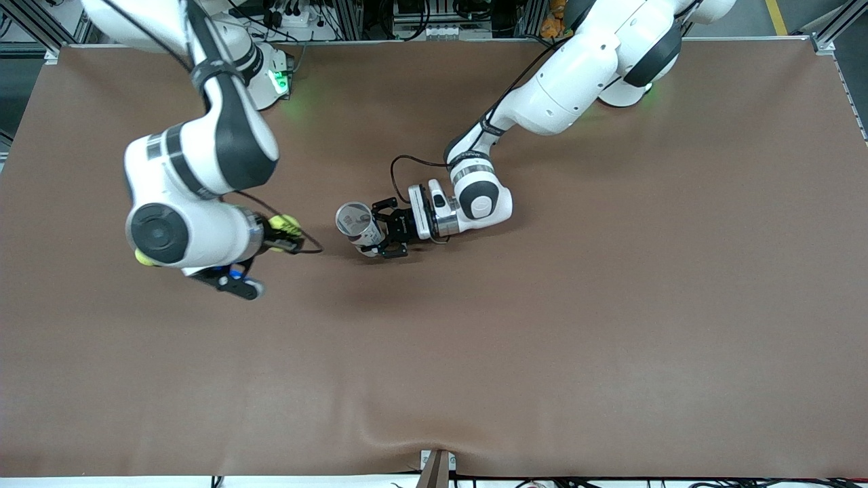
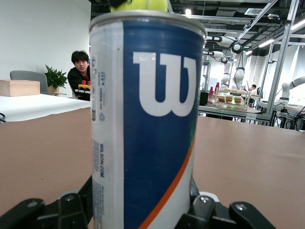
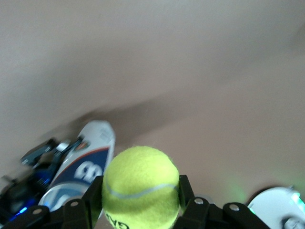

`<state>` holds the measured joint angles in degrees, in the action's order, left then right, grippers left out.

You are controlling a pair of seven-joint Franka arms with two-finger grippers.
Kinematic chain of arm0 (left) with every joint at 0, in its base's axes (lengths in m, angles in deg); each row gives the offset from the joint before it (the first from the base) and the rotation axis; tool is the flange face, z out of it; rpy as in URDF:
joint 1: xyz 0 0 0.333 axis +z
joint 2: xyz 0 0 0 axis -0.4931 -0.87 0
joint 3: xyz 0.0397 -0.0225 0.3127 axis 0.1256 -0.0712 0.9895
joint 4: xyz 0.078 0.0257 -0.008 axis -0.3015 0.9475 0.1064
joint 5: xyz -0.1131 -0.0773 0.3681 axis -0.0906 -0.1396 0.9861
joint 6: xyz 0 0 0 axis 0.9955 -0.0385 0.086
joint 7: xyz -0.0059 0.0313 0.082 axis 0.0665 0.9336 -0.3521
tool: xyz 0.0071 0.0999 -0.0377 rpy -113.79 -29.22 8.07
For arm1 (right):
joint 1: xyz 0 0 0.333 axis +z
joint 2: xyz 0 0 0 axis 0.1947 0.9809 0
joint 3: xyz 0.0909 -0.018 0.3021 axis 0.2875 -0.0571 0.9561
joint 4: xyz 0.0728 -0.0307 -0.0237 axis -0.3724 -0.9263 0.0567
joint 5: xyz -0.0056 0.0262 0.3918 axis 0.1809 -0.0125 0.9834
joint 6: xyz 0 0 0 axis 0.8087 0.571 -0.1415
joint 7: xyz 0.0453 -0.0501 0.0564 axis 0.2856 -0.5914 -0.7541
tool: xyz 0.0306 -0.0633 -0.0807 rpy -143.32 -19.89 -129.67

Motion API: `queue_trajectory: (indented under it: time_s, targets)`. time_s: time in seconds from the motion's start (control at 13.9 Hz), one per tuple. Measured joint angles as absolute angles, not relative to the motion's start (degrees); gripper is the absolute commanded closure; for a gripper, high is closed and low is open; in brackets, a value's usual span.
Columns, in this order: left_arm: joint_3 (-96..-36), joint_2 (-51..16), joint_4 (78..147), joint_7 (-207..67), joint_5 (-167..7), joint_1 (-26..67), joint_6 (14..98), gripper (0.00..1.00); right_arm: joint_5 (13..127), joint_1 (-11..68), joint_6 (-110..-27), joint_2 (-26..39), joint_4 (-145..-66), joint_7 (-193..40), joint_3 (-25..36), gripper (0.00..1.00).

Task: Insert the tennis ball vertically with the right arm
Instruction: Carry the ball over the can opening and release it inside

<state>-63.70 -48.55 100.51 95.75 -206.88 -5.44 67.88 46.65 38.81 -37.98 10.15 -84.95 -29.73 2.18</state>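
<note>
A blue and white tennis-ball can (image 1: pixel 357 224) stands upright mid-table with its open mouth up. My left gripper (image 1: pixel 384 234) is shut on its side, low down. In the left wrist view the can (image 2: pixel 147 119) fills the middle, with a black finger (image 2: pixel 71 207) on either side. My right gripper (image 1: pixel 285 234) is shut on a yellow-green tennis ball (image 1: pixel 283 222), up in the air over the table beside the can, toward the right arm's end. In the right wrist view the ball (image 3: pixel 140 183) sits between the fingers (image 3: pixel 74 210), and the can (image 3: pixel 82 164) lies below, off to one side.
A yellow-green round bit (image 1: pixel 143 258) peeks out from under the right arm's elbow. The brown table (image 1: pixel 542 339) stretches wide toward the front camera and toward the left arm's end. A cable (image 1: pixel 308 244) loops from the right wrist toward the can.
</note>
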Motion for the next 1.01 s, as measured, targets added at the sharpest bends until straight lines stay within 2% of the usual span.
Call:
queue_trajectory:
  time_s: [0.43, 0.79, 0.93, 1.01]
  targets:
    - [-63.7, -48.6, 100.5, 95.7, -206.9, -5.4, 67.9, 0.28, 47.8, 48.3, -37.9, 10.3, -84.7, -13.9, 2.3, 1.00]
    - [-63.7, -48.6, 100.5, 95.8, -206.9, -5.4, 67.9, 0.28, 47.8, 48.9, -37.9, 10.5, -84.7, -13.0, 1.7, 0.96]
    - [-63.7, -48.6, 100.5, 95.8, -206.9, -5.4, 67.9, 0.28, 47.8, 48.8, -37.9, 10.5, -84.7, -13.0, 1.6, 0.88]
    - [-63.7, -48.6, 100.5, 95.8, -206.9, -5.4, 67.9, 0.28, 47.8, 48.8, -38.1, 10.5, -84.7, -13.0, 1.5, 0.88]
